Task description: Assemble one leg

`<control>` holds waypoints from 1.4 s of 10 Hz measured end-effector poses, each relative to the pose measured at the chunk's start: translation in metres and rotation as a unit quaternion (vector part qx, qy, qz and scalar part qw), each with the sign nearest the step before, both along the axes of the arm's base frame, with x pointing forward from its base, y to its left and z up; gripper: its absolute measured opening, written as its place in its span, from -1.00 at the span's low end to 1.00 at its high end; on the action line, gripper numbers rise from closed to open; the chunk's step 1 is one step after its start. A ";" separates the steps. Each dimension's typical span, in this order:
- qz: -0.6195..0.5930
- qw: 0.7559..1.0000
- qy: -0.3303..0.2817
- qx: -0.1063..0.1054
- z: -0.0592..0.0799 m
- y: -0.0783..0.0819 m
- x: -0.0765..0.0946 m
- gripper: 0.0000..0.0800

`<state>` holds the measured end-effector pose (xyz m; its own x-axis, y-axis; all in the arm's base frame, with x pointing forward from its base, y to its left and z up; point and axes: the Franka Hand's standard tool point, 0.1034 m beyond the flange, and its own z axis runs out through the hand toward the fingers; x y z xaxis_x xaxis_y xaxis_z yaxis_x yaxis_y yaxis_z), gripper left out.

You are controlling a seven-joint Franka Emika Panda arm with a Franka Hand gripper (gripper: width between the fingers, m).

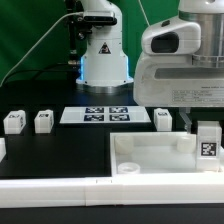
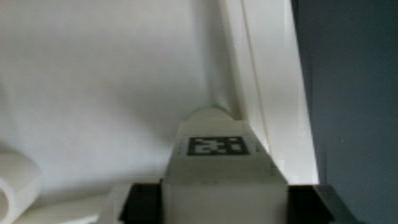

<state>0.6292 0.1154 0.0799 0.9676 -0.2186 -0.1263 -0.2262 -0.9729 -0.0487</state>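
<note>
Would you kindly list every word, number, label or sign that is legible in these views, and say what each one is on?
No legible words, numbers or brand names anywhere.
On the leg: a square black-and-white tag, pattern only, no letters.
On the marker board: four such tags, no text.
On the robot base: a triangular sign, too blurred to read.

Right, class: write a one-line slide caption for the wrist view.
The gripper holds a tagged white leg over the white tray.

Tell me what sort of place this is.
Probably a robotics lab bench: a green backdrop, the marker board on a black table, and the tagged leg held in the gripper.
</note>
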 end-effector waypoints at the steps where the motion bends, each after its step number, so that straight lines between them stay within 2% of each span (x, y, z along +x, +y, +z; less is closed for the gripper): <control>1: -0.004 1.000 0.000 0.000 0.000 0.000 0.000 -0.27; 4: -0.048 0.999 0.004 -0.005 0.000 0.001 0.000 -0.27; 7: -0.178 0.984 0.014 -0.018 0.000 0.003 -0.001 -0.27; 10: -0.328 0.944 0.026 -0.036 0.000 0.009 -0.002 -0.27; 14: -0.503 0.862 0.036 -0.052 0.000 0.011 0.000 -0.27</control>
